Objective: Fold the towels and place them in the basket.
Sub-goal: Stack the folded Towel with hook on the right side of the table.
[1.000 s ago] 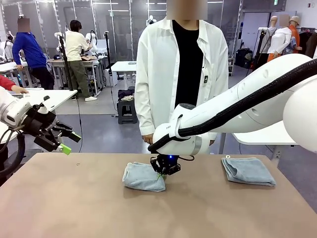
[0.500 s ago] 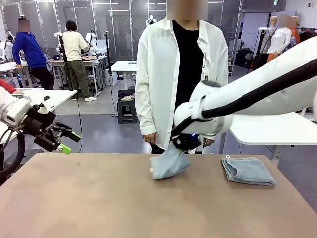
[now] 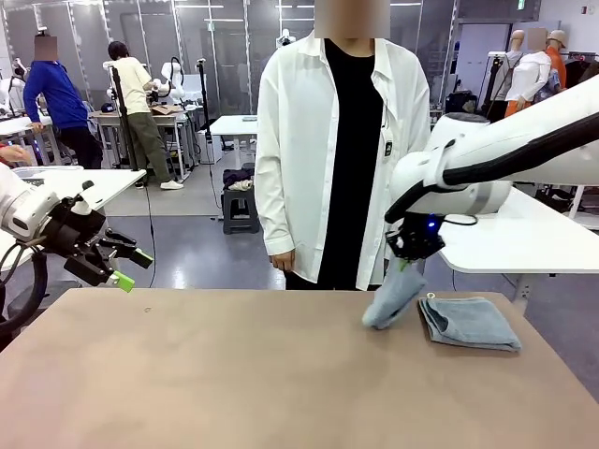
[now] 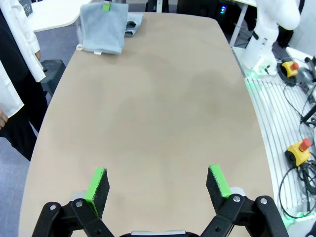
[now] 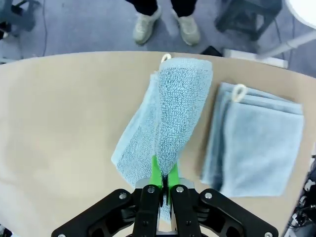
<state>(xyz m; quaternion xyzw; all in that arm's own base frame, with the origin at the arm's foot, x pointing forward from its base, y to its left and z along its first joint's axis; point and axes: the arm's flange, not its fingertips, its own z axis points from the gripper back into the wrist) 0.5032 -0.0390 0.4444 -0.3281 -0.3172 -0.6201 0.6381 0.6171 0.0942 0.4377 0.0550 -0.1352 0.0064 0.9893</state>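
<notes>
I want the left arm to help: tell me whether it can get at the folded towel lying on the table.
Probably not easily. The folded towel lies at the table's far right, the left gripper hovers off its left end, and the right gripper hangs its towel between.

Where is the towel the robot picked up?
Front view: the towel hangs from the right gripper over the table's far right, just left of the folded towel.

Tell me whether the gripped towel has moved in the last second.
Yes. The towel held by the right gripper was carried rightward, lifted off the table, toward the folded towel lying there.
</notes>
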